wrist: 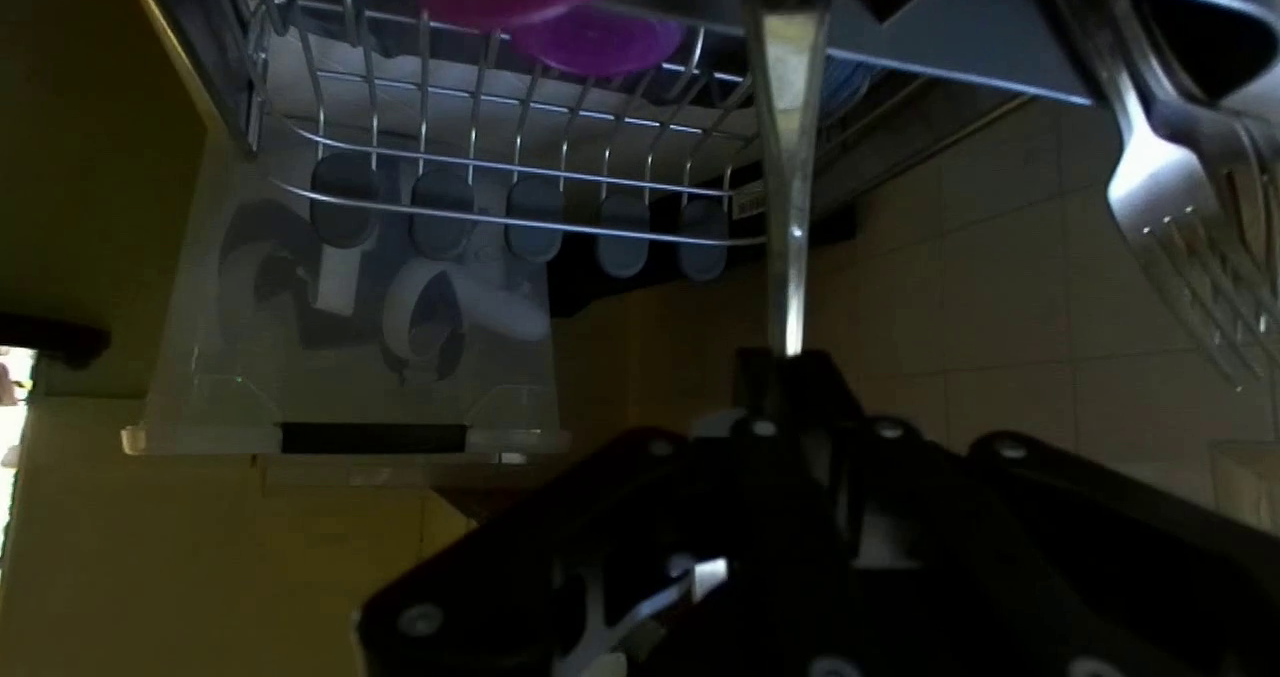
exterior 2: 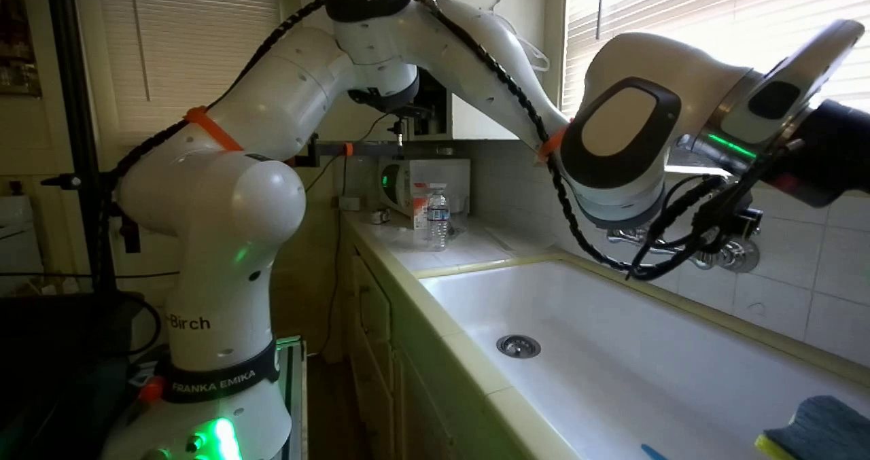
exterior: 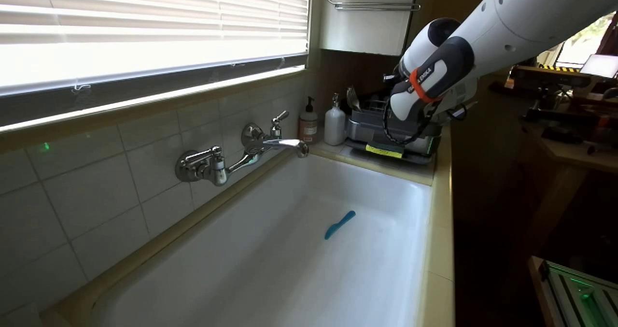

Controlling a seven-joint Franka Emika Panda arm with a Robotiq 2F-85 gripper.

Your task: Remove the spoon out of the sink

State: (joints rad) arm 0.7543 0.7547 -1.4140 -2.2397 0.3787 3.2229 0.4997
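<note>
While a blue knife (exterior: pixel 340 225) lies in the sink (exterior: pixel 299 264), clear of its edges, the gripper (wrist: pixel 788 364) pinches the spoon (wrist: pixel 789 177) near the dish rack (exterior: pixel 364 130).
In the wrist view, the rack's wires (wrist: pixel 520 166) stand left, then the spoon, open room, then the forks (wrist: pixel 1163 179).

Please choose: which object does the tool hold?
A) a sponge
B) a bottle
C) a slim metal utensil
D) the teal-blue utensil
C: in the wrist view, the tool is closed on the slim metal utensil, while an exterior view shows the teal-blue utensil in the sink.
</note>
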